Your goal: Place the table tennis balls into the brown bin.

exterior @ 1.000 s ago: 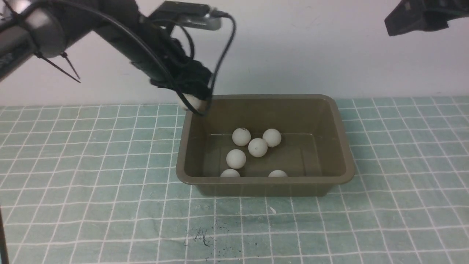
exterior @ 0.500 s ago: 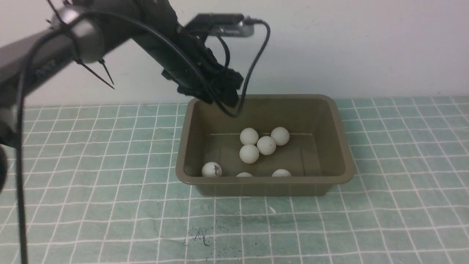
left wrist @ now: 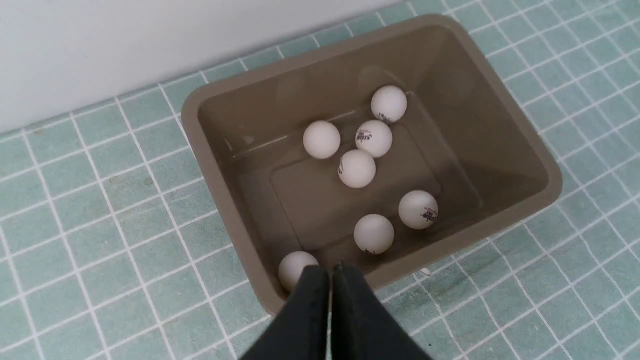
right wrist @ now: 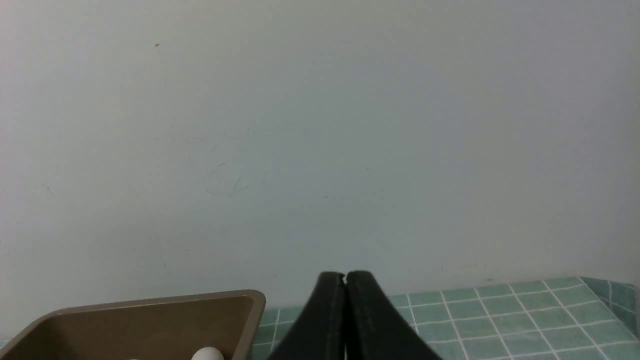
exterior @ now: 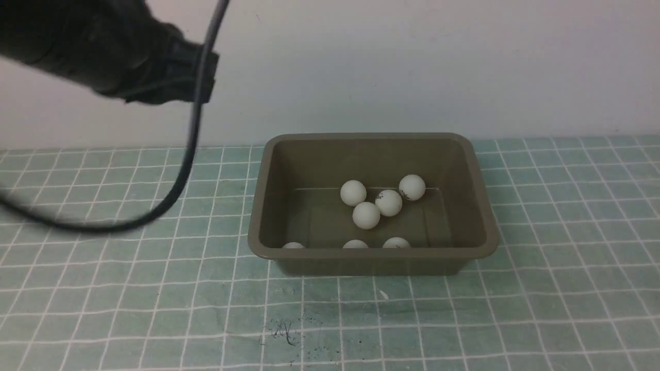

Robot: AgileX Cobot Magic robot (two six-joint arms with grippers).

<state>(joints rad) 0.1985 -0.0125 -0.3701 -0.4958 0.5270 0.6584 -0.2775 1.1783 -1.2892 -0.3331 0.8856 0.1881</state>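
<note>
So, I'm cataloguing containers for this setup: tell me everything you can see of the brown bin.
The brown bin is an olive-brown rectangular tub, plastic by its look, with rounded corners, a flared rim, sloping walls and a glossy inside. It stands upright and open on the green grid mat, close to the white wall. Seven white table tennis balls lie on its floor; nothing else touches it.

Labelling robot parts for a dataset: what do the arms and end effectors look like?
The left arm is bulky and black, with a dark cable hanging off it. The left end effector and right end effector have matte black fingers tapering to rounded tips.
</note>
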